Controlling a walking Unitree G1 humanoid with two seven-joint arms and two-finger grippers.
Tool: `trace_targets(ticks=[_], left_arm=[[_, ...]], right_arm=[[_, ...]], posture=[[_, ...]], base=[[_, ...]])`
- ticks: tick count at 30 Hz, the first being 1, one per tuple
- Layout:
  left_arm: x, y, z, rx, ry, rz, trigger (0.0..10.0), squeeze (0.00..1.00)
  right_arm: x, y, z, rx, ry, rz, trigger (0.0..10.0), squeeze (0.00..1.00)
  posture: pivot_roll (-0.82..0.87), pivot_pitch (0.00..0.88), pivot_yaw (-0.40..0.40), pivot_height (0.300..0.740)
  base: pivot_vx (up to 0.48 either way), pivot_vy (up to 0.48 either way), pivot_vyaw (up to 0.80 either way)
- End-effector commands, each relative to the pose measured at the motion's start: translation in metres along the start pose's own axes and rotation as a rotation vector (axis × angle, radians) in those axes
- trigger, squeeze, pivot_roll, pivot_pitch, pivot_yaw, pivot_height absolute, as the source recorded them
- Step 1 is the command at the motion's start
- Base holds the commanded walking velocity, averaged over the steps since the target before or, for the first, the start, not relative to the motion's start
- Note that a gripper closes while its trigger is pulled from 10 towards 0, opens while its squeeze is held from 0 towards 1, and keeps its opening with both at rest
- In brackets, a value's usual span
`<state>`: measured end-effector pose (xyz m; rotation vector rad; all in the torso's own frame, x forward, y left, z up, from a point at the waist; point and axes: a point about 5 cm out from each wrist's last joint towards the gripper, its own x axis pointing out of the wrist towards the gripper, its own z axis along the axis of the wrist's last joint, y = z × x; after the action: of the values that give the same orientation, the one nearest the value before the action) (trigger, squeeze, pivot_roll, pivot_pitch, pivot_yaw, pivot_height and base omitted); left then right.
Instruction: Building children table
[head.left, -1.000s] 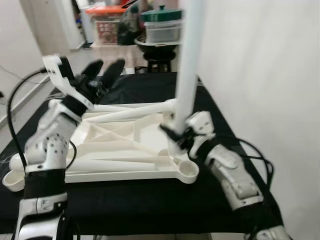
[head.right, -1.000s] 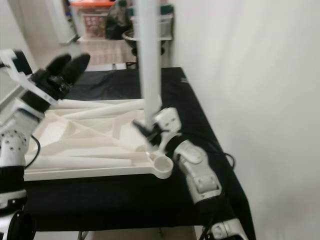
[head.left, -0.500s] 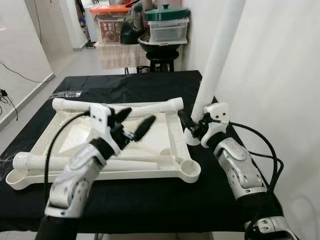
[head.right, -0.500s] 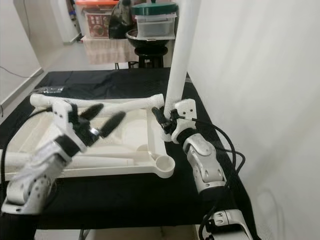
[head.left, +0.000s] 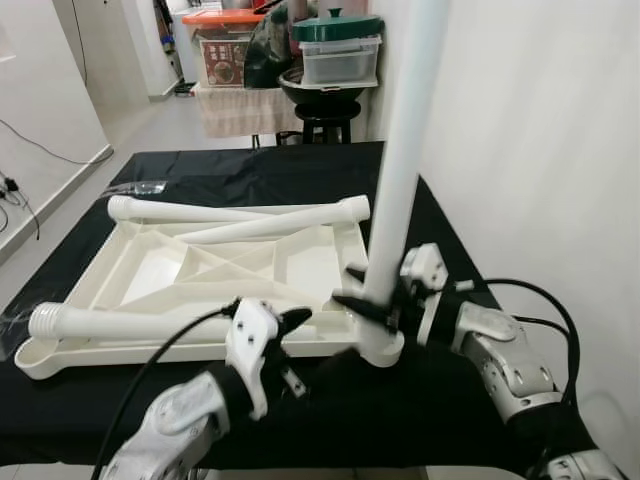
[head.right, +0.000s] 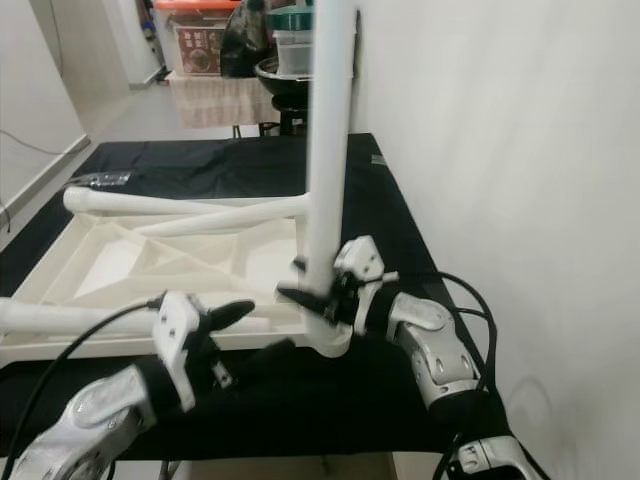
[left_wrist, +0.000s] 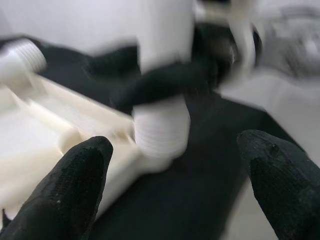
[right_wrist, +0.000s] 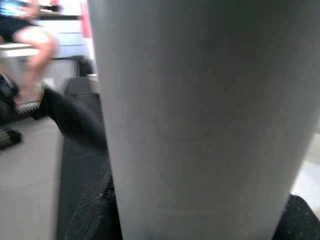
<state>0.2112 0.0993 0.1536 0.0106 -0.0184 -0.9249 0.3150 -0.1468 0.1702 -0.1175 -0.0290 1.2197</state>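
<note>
Upright leg (head.left: 400, 170) blocking corner socket (head.left: 380, 345)

Smooth matt white plastic leg (head.left: 400, 170) and tabletop (head.left: 140, 285) on black cloth (head.left: 250, 170)

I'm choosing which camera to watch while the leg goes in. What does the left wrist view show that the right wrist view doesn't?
The left wrist view shows the threaded bottom of the white leg at the corner socket of the tabletop, the right gripper clamped round the leg, and the open left gripper.

The right wrist view shows the leg's plain shaft up close, with floor and a seated person in the background.

Both show the leg and the black cloth.
</note>
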Motion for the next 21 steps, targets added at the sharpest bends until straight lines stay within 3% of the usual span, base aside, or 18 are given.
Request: trace_targets(ticks=[1,6,9,10,21], left_arm=[[-0.005,-0.007,-0.001,0.026,0.036,-0.025,10.0,0.00],[-0.019,-0.025,-0.004,0.007,0.076,-0.055,10.0,0.00],[-0.024,-0.031,-0.002,-0.004,0.082,-0.063,10.0,0.00],[-0.031,-0.039,0.002,-0.018,0.088,-0.075,10.0,0.00],[-0.047,-0.057,0.011,-0.030,0.115,-0.133,10.0,0.00]], right_arm=[[0.005,0.002,0.014,-0.010,-0.035,0.089,10.0,0.00],[0.005,0.006,0.020,0.022,-0.057,0.178,10.0,0.00],[0.006,0.004,0.021,0.025,-0.067,0.172,10.0,0.00],[0.009,0.001,0.026,0.028,-0.097,0.152,10.0,0.00],[-0.001,-0.016,0.049,-0.006,-0.144,0.133,10.0,0.00]], posture=[[-0.01,0.115,0.010,0.740],[0.01,0.201,0.024,0.740],[0.01,0.225,0.028,0.740],[0.02,0.252,0.036,0.740],[0.04,0.324,0.060,0.740]], base=[[0.000,0.000,0.00],[0.000,0.000,0.00],[0.000,0.000,0.00],[0.000,0.000,0.00],[0.000,0.000,0.00]])
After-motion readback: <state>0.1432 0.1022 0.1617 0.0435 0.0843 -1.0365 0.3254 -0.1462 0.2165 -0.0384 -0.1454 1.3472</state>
